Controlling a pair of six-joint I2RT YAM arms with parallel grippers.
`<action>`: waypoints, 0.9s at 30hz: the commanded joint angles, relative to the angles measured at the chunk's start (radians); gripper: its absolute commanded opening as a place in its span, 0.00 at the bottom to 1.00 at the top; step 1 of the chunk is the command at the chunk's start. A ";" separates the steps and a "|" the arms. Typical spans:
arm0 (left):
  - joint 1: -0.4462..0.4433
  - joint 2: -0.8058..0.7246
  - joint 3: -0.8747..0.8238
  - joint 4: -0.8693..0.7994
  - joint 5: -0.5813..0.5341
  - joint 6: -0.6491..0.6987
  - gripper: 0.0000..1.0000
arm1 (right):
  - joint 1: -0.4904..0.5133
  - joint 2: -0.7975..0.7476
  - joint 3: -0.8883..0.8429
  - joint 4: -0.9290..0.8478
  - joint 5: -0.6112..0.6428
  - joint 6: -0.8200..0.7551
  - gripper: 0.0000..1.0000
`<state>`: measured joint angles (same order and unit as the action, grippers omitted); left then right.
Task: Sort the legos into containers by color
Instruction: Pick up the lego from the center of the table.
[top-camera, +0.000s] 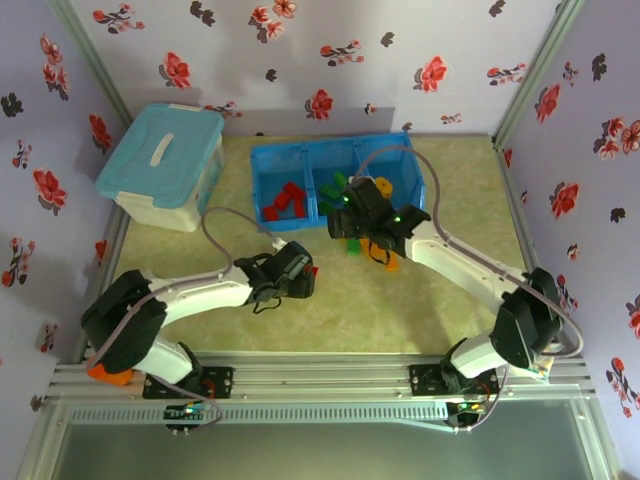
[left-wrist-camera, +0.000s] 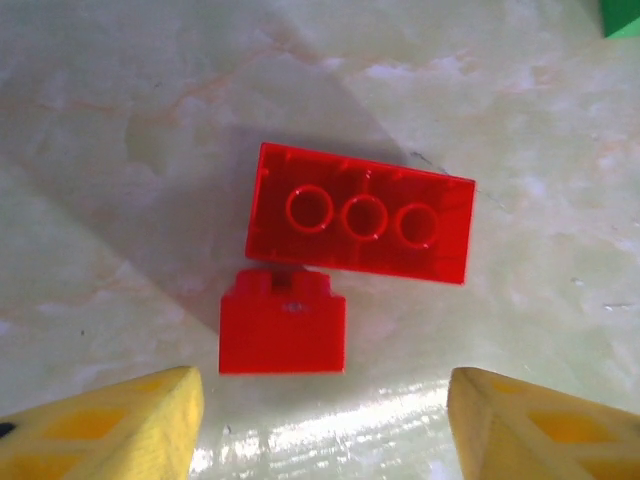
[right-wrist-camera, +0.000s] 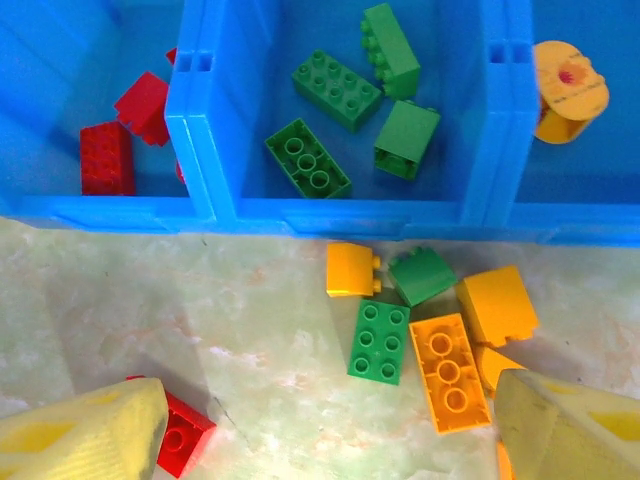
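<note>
In the left wrist view, a long red lego (left-wrist-camera: 360, 215) lies hollow side up on the table, with a small red lego (left-wrist-camera: 283, 325) touching its near edge. My left gripper (left-wrist-camera: 325, 430) hangs open above and just short of them. My right gripper (right-wrist-camera: 330, 430) is open over a cluster of loose legos in front of the blue tray (right-wrist-camera: 330, 213): a green flat one (right-wrist-camera: 380, 342), an orange one (right-wrist-camera: 448, 372), yellow ones (right-wrist-camera: 352, 270) and a small green one (right-wrist-camera: 422, 275). A red lego (right-wrist-camera: 185, 435) lies by its left finger. The middle compartment holds several green legos (right-wrist-camera: 335, 90), the left one red legos (right-wrist-camera: 107, 157).
A pale blue lidded tub (top-camera: 165, 160) stands at the back left, beside the tray (top-camera: 300, 150). A yellow round piece (right-wrist-camera: 568, 90) lies in the right compartment. The two arms (top-camera: 200, 295) (top-camera: 470, 265) meet near the table's middle; flowered walls close three sides.
</note>
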<state>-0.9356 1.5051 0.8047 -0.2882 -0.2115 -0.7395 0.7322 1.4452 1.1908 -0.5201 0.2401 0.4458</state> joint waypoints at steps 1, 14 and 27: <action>0.016 0.056 0.049 -0.020 0.008 0.031 0.64 | -0.021 -0.071 -0.067 0.048 0.028 0.046 0.85; 0.036 0.118 0.113 -0.097 -0.035 0.043 0.26 | -0.056 -0.189 -0.226 0.068 0.027 0.082 0.84; 0.170 -0.045 0.262 -0.202 -0.067 0.186 0.23 | -0.056 -0.219 -0.304 0.072 0.026 0.115 0.83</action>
<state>-0.8207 1.4609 1.0222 -0.4500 -0.2695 -0.6205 0.6849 1.2633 0.9062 -0.4591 0.2443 0.5354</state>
